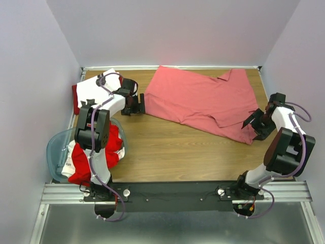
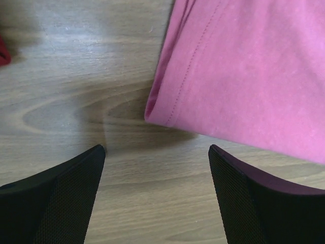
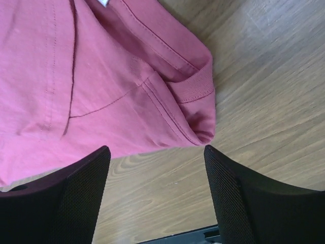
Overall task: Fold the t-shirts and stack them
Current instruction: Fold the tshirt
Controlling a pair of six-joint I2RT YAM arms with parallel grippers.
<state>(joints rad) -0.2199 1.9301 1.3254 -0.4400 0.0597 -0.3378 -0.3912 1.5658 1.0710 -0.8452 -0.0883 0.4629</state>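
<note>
As we look from above: shirt sprawls between left claw and right claw.
Left wrist: wide open, empty, hem corner just ahead.
Right wrist: wide open, empty, sleeve just ahead.
Risk: we may pinch one layer only, skewing the fold.

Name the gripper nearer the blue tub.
Left. The left gripper is just beyond the tub, at the pink shirt's left corner; the right gripper is at the shirt's right edge.
</note>
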